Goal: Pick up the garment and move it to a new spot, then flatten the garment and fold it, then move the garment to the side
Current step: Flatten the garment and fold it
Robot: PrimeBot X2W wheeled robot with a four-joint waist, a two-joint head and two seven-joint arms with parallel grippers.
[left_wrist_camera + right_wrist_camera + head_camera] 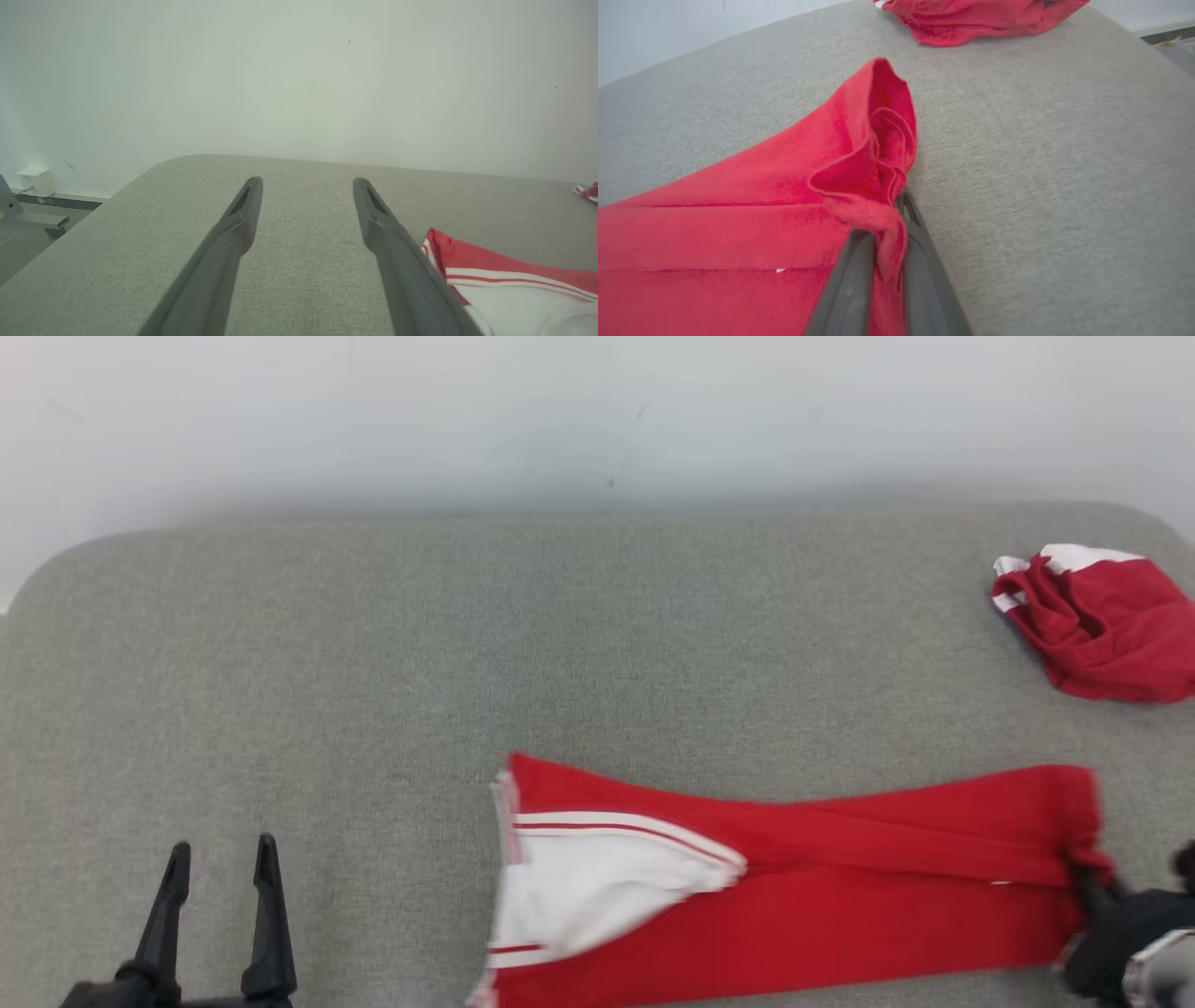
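Grey woven pad (pixel 373 644) beneath everything, pale wall (pixel 597 411) beyond at 12 o'clock. Red garment (pixel 840 896) laid long and flat along the near edge, 6 o'clock through 4 o'clock in head view, white striped panel (pixel 597 887) at its 6 o'clock end, lengthwise crease down the middle. Second red-and-white heap (pixel 1102 625) crumpled at 2 o'clock, well apart from the garment. Left gripper (pixel 222 849) at 7 o'clock, spread wide, holding nothing, near the panel end without touching. Right gripper (pixel 885 224) at 4 o'clock, clamped on a bunched bit of the garment's end hem. Risks, as judged: thin pinch close to the very edge, so likely to slip under load; possibly upper layers caught without the lower, so fold liable to peel open on the lift; panel end unheld, so prone to drag and rumple over the pad; swing toward 2 o'clock apt to snag the heap. Right wrist view: puckered hem folds rising past the fingertips, small white tag (pixel 781 269) on the crease, a mere fleck from the head. Head view: full length plus the idle left gripper. Left wrist view: panel corner at 4 o'clock, small white box (pixel 35 179) by the wall at 9 o'clock.
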